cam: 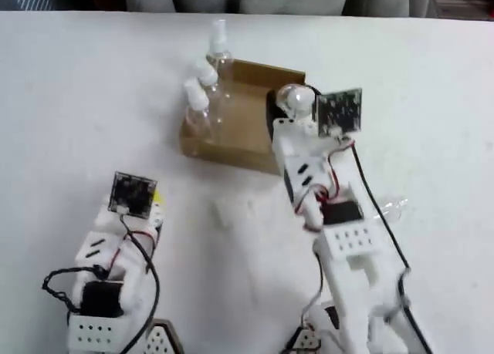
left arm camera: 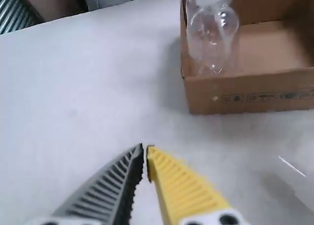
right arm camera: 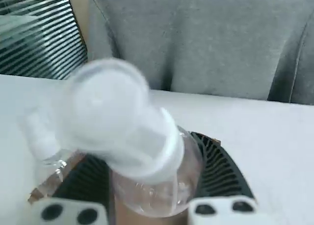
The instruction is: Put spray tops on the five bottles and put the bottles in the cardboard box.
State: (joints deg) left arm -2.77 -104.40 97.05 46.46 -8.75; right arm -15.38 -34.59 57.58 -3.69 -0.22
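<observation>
Clear bottle (right arm camera: 182,176) (rounded white cap (right arm camera: 105,100)) between ribbed black jaws at cardboard box (cam: 231,150).

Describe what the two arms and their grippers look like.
Both arms are white plastic shells with black motor blocks, thin red wires and black cables; dark camera boards sit at the wrists. The left arm ends in the left gripper, one toothed half grey, the other yellow. The right arm has the right gripper, black and ribbed on white mounts.
</observation>
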